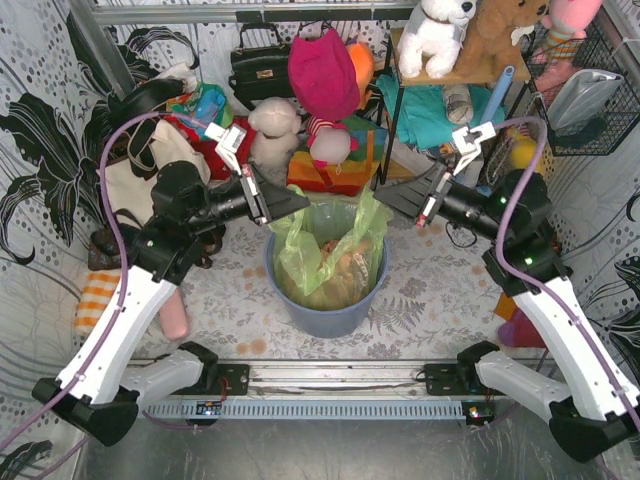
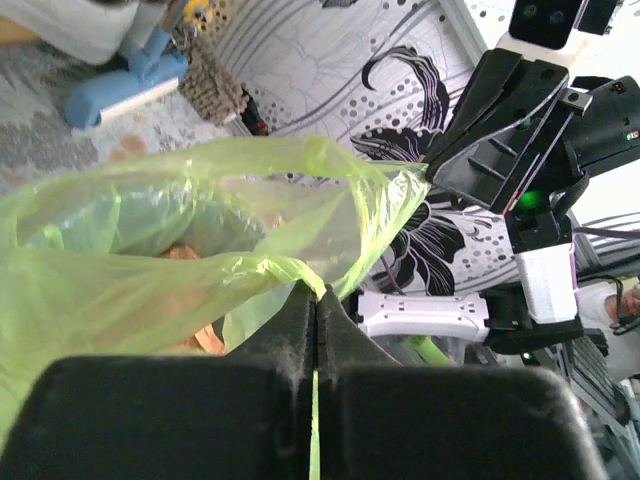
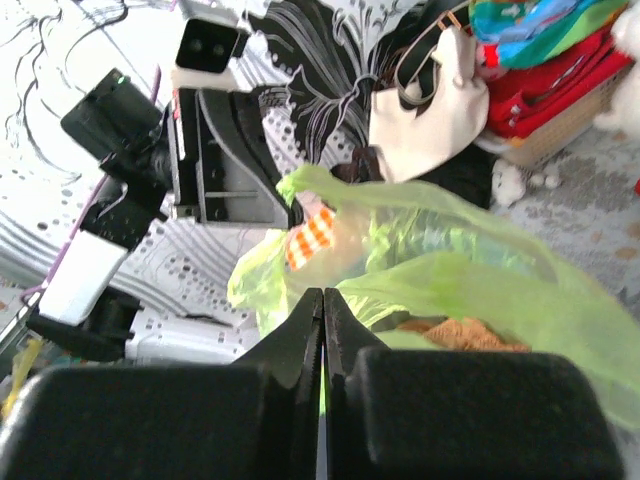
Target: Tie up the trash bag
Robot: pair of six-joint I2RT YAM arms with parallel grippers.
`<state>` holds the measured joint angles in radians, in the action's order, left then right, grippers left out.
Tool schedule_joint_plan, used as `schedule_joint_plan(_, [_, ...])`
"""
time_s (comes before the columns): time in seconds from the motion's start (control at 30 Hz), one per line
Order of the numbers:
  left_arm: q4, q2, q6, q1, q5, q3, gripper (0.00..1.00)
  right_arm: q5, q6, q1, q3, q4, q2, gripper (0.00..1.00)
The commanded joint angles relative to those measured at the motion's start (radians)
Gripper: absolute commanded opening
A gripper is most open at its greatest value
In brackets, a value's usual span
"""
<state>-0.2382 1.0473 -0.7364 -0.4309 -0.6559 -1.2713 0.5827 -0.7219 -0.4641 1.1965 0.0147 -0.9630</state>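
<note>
The trash bag (image 1: 322, 250) is thin, light-green and translucent, and sits in a blue-grey round bin (image 1: 325, 310) with crumpled brown paper showing inside. My left gripper (image 1: 303, 201) is shut on the bag's left rim, with green film pinched between its fingers in the left wrist view (image 2: 315, 293). My right gripper (image 1: 381, 197) is shut on the bag's right rim, seen pinched in the right wrist view (image 3: 322, 294). Both rims are lifted above the bin. The bag's mouth (image 2: 200, 215) gapes open between the grippers, and the bag (image 3: 470, 270) shows paper through it.
Soft toys (image 1: 320, 90), a black handbag (image 1: 262, 62) and a cream tote (image 1: 150, 170) crowd the back behind the bin. A shelf with plush animals (image 1: 450, 40) stands at the back right. An orange checked cloth (image 1: 100, 295) lies at the left.
</note>
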Motion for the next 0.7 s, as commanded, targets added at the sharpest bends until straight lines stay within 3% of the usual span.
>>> schedule_joint_plan(0.0, [-0.024,-0.094,-0.054,0.003,-0.054,0.034,0.0,0.092,-0.003,-0.001,-0.051,-0.099,0.095,0.0])
schedule_joint_plan(0.33, [-0.278,-0.169,0.033,0.003,0.064,-0.115,0.0,0.131,0.032,-0.001,-0.069,-0.327,0.248,0.0])
schedule_joint_plan(0.67, [-0.55,-0.144,0.094,0.004,0.341,-0.267,0.05,-0.077,0.087,0.0,0.108,-0.591,0.23,0.0])
